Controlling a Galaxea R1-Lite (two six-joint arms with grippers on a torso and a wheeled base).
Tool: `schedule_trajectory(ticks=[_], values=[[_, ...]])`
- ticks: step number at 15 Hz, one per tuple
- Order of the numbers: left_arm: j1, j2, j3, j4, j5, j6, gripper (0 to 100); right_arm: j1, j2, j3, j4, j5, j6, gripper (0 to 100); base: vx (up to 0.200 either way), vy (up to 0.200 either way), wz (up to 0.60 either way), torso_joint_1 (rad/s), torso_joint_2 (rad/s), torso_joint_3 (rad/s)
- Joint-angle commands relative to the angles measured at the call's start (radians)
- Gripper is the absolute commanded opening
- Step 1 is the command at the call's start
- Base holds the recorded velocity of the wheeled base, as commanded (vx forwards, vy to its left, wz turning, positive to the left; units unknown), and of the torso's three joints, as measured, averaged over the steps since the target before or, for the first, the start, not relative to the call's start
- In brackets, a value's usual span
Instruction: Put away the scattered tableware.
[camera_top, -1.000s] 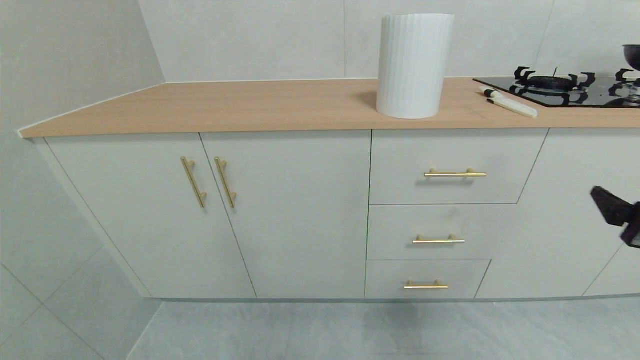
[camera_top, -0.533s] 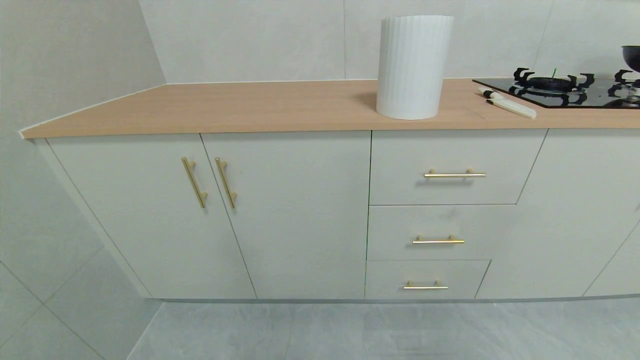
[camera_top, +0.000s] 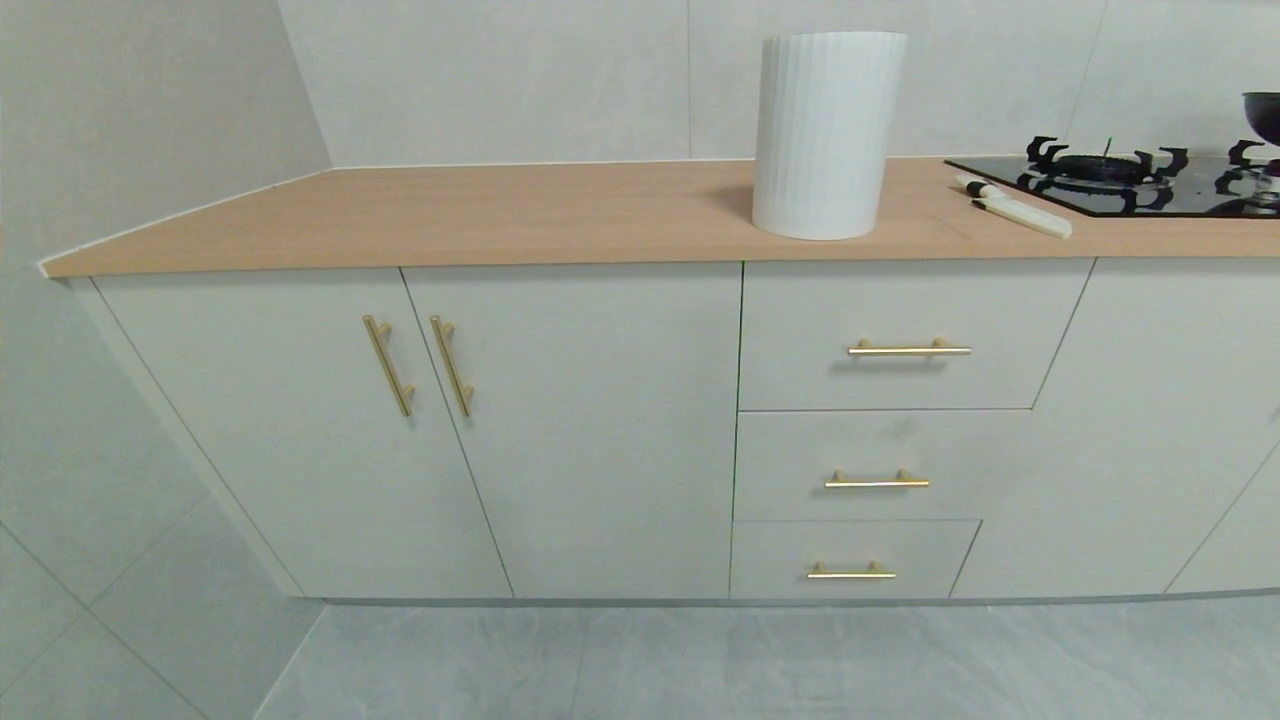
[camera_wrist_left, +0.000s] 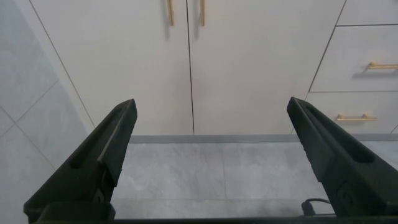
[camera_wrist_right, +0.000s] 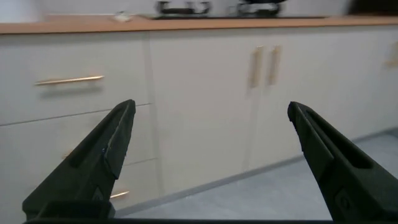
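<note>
2 pale utensils (camera_top: 1028, 216) lying on the wooden surface (camera_top: 500, 215), between a tall white ribbed container (camera_top: 828, 135) and the black hob (camera_top: 1120, 190), left gripper (camera_wrist_left: 211, 109) spread wide and empty, low before the cabinet doors (camera_wrist_left: 249, 56), right gripper (camera_wrist_right: 211, 109) likewise spread, facing the drawers (camera_wrist_right: 68, 81)

Left gripper (camera_wrist_left: 211, 104) held low on the near side and pointed about level, the two dark fingers (camera_wrist_left: 106, 155) spread wide apart, with nothing between them. Right gripper (camera_wrist_right: 211, 107) also held low, and aimed almost level toward the far side, fingers (camera_wrist_right: 329, 155) spread just as wide and gripping nothing.
</note>
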Motion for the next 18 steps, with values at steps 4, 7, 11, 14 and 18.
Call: schedule_trajectory(ticks=[4, 7, 11, 14, 18], values=[[0.0, 0.0, 0.0, -0.001, 0.0, 0.0, 100, -0.002, -0.02, 0.281, -0.124, 0.248, 0.045, 100, 0.0, 0.0, 0.0, 0.0, 0.0, 0.0], [0.0, 0.0, 0.0, -0.001, 0.0, 0.0, 100, -0.002, -0.02, 0.283, -0.067, 0.297, 0.111, 100, 0.0, 0.0, 0.0, 0.0, 0.0, 0.0], [0.0, 0.0, 0.0, 0.001, 0.0, 0.0, 100, -0.002, -0.018, 0.281, -0.022, 0.351, 0.107, 100, 0.0, 0.0, 0.0, 0.0, 0.0, 0.0], [0.0, 0.0, 0.0, -0.001, 0.0, 0.0, 100, -0.004, -0.02, 0.283, -0.024, 0.346, 0.116, 100, 0.0, 0.0, 0.0, 0.0, 0.0, 0.0], [0.0, 0.0, 0.0, 0.001, 0.0, 0.004, 100, -0.002, -0.02, 0.283, -0.024, 0.348, 0.117, 100, 0.0, 0.0, 0.0, 0.0, 0.0, 0.0]])
